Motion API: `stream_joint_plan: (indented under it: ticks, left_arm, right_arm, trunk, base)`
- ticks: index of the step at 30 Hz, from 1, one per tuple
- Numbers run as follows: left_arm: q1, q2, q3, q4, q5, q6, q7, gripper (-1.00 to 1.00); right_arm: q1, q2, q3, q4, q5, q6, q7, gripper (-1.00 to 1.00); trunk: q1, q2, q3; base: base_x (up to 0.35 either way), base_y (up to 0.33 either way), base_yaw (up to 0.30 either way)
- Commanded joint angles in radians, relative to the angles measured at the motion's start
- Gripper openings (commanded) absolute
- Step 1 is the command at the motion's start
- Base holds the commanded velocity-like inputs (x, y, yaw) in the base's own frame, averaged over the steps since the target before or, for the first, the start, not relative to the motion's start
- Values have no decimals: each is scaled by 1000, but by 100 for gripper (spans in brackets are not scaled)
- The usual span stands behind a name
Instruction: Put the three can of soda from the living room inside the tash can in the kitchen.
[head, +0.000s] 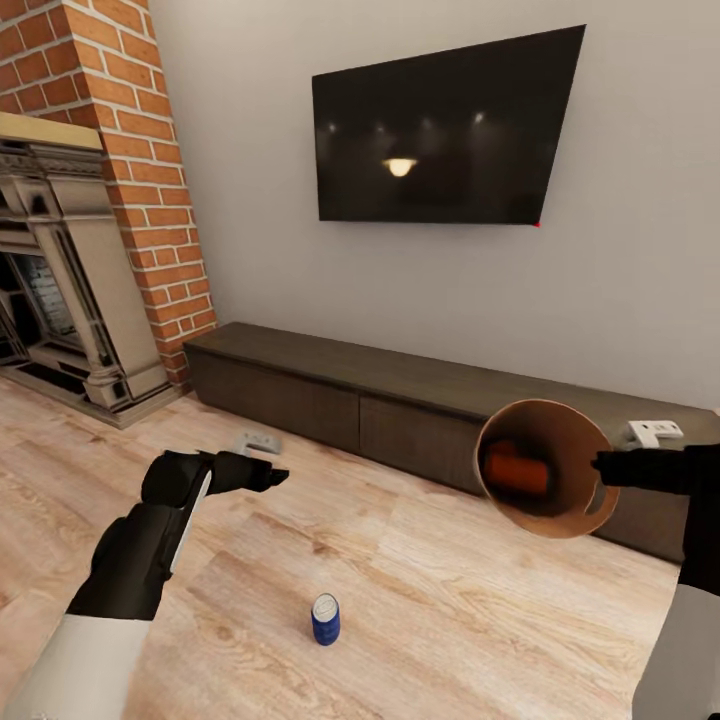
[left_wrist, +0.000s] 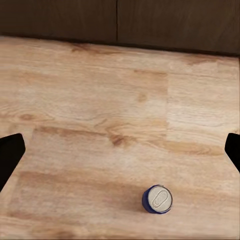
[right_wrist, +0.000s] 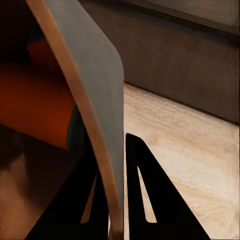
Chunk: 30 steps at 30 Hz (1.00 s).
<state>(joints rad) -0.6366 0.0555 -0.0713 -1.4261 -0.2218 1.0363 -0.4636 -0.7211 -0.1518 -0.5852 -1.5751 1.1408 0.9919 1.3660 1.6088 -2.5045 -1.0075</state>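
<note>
A blue can of soda (head: 325, 619) (left_wrist: 158, 199) stands upright on the light wood floor in the living room. My left gripper (head: 268, 477) (left_wrist: 120, 155) hovers open above the floor, short of the can, with nothing between its fingers. My right gripper (head: 603, 468) (right_wrist: 112, 200) is shut on the rim of the copper-brown tash can (head: 560, 425) (right_wrist: 95, 70), held up in the air and tipped so its mouth faces me. An orange can (head: 518, 468) (right_wrist: 35, 110) lies inside it; a second orange shape shows behind it in the right wrist view.
A dark low cabinet (head: 400, 390) runs along the wall under a wall TV (head: 440, 125). A brick fireplace (head: 70, 260) stands at the left.
</note>
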Motion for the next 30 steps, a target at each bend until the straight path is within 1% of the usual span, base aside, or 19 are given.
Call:
stream_joint_plan:
  ticks: [1,2,3,7,8,10,11,13,14,15,17,18,19,20,22,25,27,28,30]
  left_arm:
    - [0,-5,-4,4,-1,0,5,100]
    - [0,-9,-7,7,0,0,9,100]
    - [0,-17,-11,11,1,-1,15,100]
    - [1,-31,-17,16,6,-2,21,100]
    - [1,-42,-18,18,8,-2,23,100]
    - [2,-59,-19,19,6,-2,25,100]
    - [3,-80,-19,21,1,2,31,100]
    - [3,-85,-19,22,-1,6,38,100]
    - [3,-87,-19,23,-1,8,44,100]
    - [3,-88,-19,24,-1,9,46,100]
    - [3,-94,-20,45,-2,10,52,100]
    - [2,-98,-21,59,-3,10,58,100]
    - [2,-100,-22,66,-3,10,64,100]
    - [2,-106,-23,82,-2,10,88,100]
    - [2,-113,-23,94,-1,9,117,100]
    - [2,-124,-24,114,0,9,181,100]
    - [2,-126,-24,118,0,9,194,100]
    - [2,-127,-24,120,0,10,201,100]
    - [2,-127,-24,121,0,10,205,100]
  right_arm:
    - [-1,-4,0,-2,4,10,7,-100]
    - [-1,-10,0,-3,12,16,7,-100]
    - [-3,-26,3,-5,30,29,10,-100]
    - [-7,-68,12,-7,58,55,17,-100]
    - [-10,-88,19,-7,66,55,19,-100]
    - [-13,-103,30,-8,71,55,20,-100]
    - [-24,-113,47,-8,76,55,20,-100]
    - [-41,-113,69,-8,91,55,21,-100]
    - [-57,-111,88,-8,118,55,21,-100]
    - [-66,-110,97,-8,136,55,21,-100]
    - [-105,-107,119,-7,217,55,26,-100]
    - [-119,-106,124,-7,246,55,35,-100]
    - [-125,-106,127,-7,256,55,43,-100]
    - [-132,-108,130,-7,272,55,65,-100]
    - [-137,-109,132,-7,282,55,85,-100]
    - [-143,-106,135,-7,301,55,110,-100]
    - [-144,-105,135,-7,324,55,116,-100]
    - [-145,-105,136,-7,346,55,120,-100]
    - [-147,-105,136,-7,359,55,126,-100]
  trunk:
    - [0,0,0]
    - [0,0,0]
    - [0,0,0]
    - [0,0,0]
    - [0,0,0]
    - [0,0,0]
    - [0,0,0]
    - [0,0,0]
    - [0,0,0]
    - [0,0,0]
    - [0,0,0]
    - [0,0,0]
    - [0,0,0]
    - [0,0,0]
    - [0,0,0]
    - [0,0,-2]
    - [0,0,-5]
    - [0,0,-6]
    - [0,0,-9]
  base:
    - [0,0,0]
    - [0,0,0]
    - [0,0,0]
    - [0,0,0]
    - [0,0,0]
    - [0,0,0]
    - [0,0,0]
    - [0,0,0]
    - [0,0,0]
    - [0,0,0]
    - [0,0,0]
    - [0,0,0]
    - [0,0,0]
    - [0,0,0]
    - [0,0,0]
    - [0,0,0]
    - [0,0,0]
    - [0,0,0]
    - [0,0,0]
